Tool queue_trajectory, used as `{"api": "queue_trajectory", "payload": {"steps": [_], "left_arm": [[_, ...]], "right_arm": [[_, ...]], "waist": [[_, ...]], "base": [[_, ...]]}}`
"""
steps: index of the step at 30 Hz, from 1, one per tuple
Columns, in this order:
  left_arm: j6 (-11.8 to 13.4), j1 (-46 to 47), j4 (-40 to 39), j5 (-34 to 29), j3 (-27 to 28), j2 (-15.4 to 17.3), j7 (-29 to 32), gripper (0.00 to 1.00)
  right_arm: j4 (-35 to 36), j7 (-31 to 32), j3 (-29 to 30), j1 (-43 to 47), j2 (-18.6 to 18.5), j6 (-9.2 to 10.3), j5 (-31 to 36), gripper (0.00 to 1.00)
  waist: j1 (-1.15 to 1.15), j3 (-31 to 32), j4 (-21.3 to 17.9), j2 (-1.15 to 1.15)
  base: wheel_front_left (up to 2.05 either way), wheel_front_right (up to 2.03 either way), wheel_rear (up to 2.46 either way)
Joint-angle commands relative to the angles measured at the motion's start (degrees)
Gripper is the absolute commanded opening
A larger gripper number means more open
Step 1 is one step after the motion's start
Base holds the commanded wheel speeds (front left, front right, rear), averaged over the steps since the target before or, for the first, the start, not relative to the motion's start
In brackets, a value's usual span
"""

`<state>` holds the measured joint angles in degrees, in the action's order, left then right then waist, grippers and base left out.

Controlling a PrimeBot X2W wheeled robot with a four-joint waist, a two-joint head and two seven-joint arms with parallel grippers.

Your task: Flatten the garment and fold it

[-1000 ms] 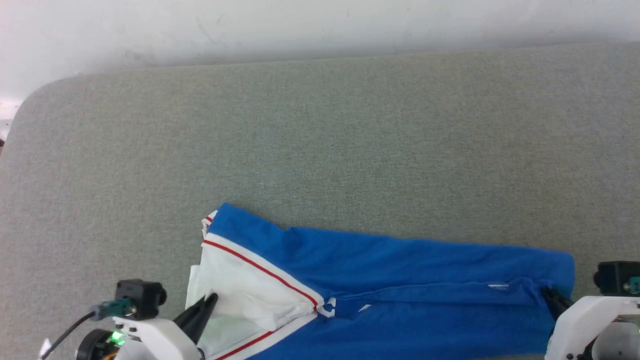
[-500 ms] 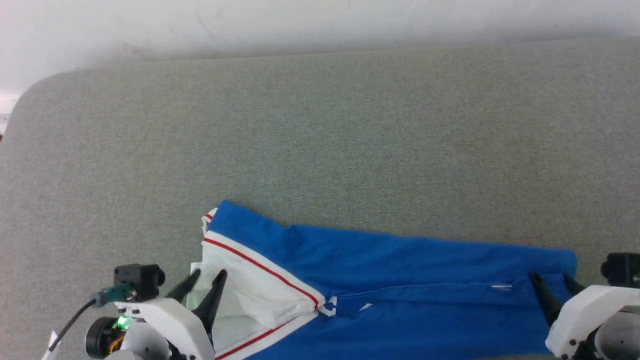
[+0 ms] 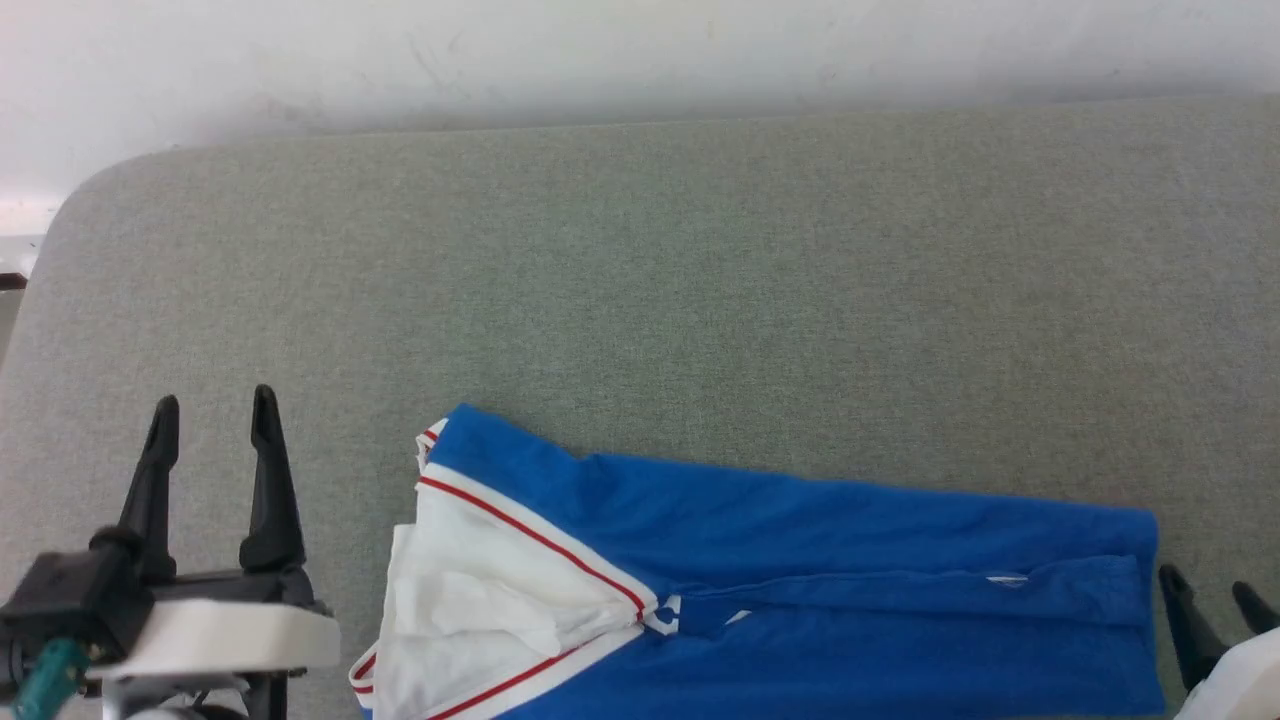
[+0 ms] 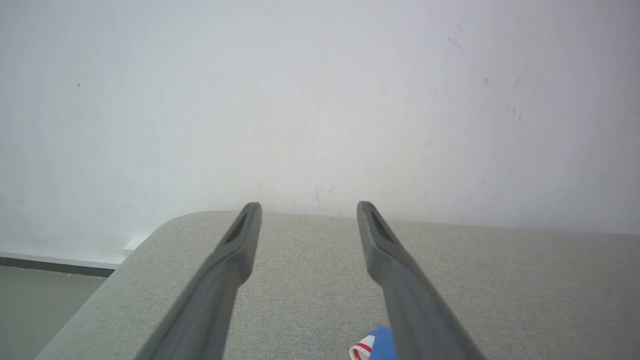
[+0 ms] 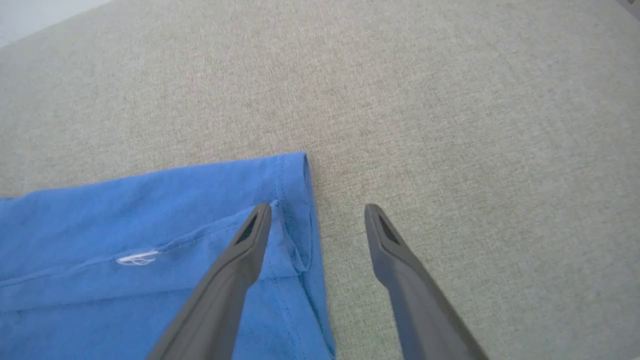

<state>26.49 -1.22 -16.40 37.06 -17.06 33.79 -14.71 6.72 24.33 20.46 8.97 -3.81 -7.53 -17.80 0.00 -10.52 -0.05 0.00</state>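
Blue shirt [image 3: 820,560] folded lengthwise at near edge of grey pad [image 3: 700,280], white sleeve [image 3: 480,590] at left end, left gripper [image 3: 214,400] wide apart, empty, left of sleeve, right gripper [image 3: 1205,581] wide apart, empty, beside hem [image 3: 1146,600]

A bare, lab-like workroom: a grey felt-covered surface [image 3: 640,250] with a rounded corner stands against a plain, scuffed white wall [image 4: 320,100].
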Motion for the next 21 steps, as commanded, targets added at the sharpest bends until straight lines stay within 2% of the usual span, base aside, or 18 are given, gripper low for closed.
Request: {"api": "queue_trajectory", "payload": {"steps": [1, 4, 11, 17, 18, 19, 20, 21], "left_arm": [[0.16, -2.2, -1.82, -4.88, 1.63, -1.76, -0.26, 1.0], [-1.61, -4.96, -2.12, -8.98, 2.29, -3.8, -0.27, 1.0], [-5.07, -6.59, -0.79, -11.75, 3.1, -6.73, -0.28, 1.0], [-8.05, -6.13, 0.73, -12.76, 4.02, -7.74, -0.29, 1.0], [-8.34, -6.06, 0.98, -12.86, 4.03, -7.75, -0.29, 1.0], [-8.59, -5.99, 1.25, -12.96, 4.01, -7.73, -0.29, 1.0], [-8.59, -5.99, 1.25, -12.96, 4.01, -7.73, -0.29, 1.0], [-8.79, -5.91, 1.48, -13.04, 3.99, -7.74, -0.29, 1.0]], "right_arm": [[-0.96, 0.8, 0.27, 0.62, 0.34, 0.04, 1.3, 1.0], [-2.96, 1.51, 0.27, 0.42, 0.59, 0.04, 2.27, 1.0], [-8.0, 2.96, -1.4, -0.78, 0.71, 0.04, 2.95, 1.0], [-12.83, 3.59, -2.04, -3.47, -0.3, 0.04, 3.23, 1.0], [-13.41, 3.87, -2.26, -3.68, -0.54, 0.04, 3.22, 0.84], [-13.81, 4.25, -2.38, -3.88, -0.64, 0.04, 2.98, 0.43], [-13.81, 4.25, -2.38, -3.88, -0.64, 0.04, 2.98, 0.43], [-14.2, 4.58, -2.49, -3.96, -0.63, 0.04, 2.61, 0.26]], "waist": [[0.0, 0.15, 0.44, 0.0], [0.0, 0.07, 1.0, 0.0], [0.0, -0.68, 2.31, 0.0], [0.0, -2.23, 3.2, 0.0], [0.0, -2.35, 3.26, 0.0], [0.0, -2.44, 3.32, 0.0], [0.0, -2.44, 3.32, 0.0], [0.0, -2.5, 3.36, 0.0]], "base": [[0.0, 0.0, 0.0], [0.0, 0.0, 0.0], [0.0, 0.0, 0.0], [0.0, 0.0, 0.0], [0.0, 0.0, 0.0], [0.0, 0.0, 0.0], [0.0, 0.0, 0.0], [0.0, 0.0, 0.0]]}}
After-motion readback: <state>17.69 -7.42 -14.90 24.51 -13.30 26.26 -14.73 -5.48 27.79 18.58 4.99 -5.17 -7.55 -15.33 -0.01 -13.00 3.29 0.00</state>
